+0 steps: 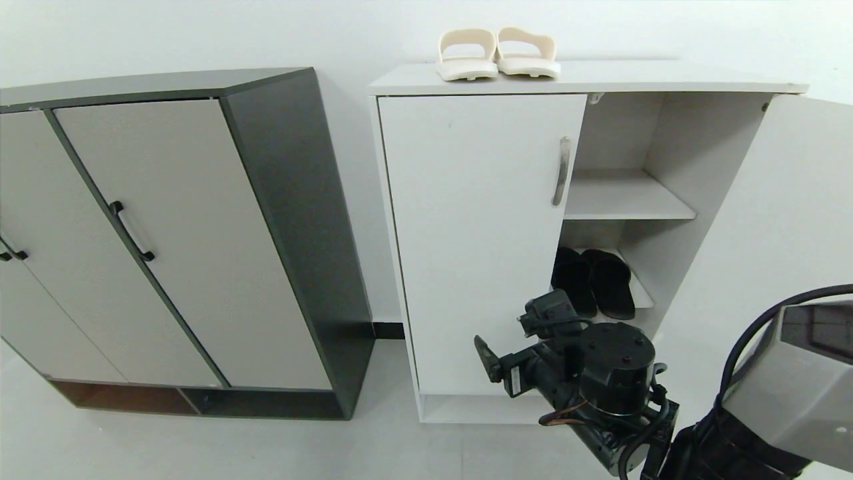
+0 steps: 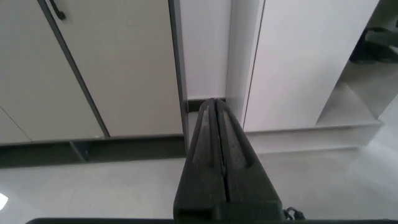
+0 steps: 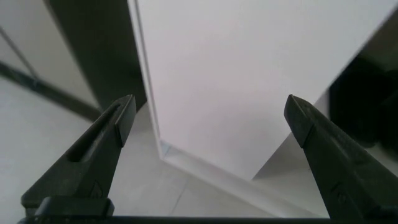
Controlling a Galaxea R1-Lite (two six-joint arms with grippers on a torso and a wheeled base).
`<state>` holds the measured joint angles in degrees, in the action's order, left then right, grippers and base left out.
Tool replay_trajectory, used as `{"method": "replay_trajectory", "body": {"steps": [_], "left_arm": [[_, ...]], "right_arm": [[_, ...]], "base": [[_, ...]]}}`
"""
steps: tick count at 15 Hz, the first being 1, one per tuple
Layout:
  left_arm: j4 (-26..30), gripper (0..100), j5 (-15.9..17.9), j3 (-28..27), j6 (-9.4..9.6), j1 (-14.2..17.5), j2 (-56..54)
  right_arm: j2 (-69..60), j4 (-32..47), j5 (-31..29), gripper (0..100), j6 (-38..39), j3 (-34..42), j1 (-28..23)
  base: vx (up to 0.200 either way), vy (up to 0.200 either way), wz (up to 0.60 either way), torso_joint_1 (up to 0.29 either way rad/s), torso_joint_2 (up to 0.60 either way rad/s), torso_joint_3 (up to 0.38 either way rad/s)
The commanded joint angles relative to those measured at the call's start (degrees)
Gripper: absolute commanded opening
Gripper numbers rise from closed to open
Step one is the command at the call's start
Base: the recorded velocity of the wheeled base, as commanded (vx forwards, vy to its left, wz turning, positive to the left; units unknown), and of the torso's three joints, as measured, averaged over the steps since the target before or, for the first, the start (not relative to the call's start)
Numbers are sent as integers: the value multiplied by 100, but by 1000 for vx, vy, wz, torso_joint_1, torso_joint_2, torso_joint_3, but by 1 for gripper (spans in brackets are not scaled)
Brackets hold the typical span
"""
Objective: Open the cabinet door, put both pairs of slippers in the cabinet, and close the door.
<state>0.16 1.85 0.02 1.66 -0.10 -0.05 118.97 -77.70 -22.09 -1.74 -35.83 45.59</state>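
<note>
Progress looks about half done: the smooth white cabinet (image 1: 666, 79), centre right, has its right door (image 1: 773, 220) swung open. Flat black slippers (image 1: 593, 280) lie on its lower shelf. Cream moulded slippers (image 1: 498, 53) wait on top, upper centre. The right gripper (image 3: 209, 109) gapes empty; the left gripper (image 2: 214, 106) has its jaws pressed together.

Right door (image 1: 766, 233) open wide; black slippers (image 1: 596, 283) fill lower shelf (image 1: 642, 295).
</note>
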Motion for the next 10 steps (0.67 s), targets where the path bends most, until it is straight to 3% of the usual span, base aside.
{"method": "replay_trajectory", "body": {"steps": [1,10], "left_arm": [[-16,0,-1,-2,1,1,5],[-16,0,-1,-2,-16,1,5]], "right_arm": [[21,-17,-6,100,-1,-3,2],[12,-17,-6,100,-1,32,2]], "base": [[0,0,0,41,-290,-369],[0,0,0,102,-497,-348]]}}
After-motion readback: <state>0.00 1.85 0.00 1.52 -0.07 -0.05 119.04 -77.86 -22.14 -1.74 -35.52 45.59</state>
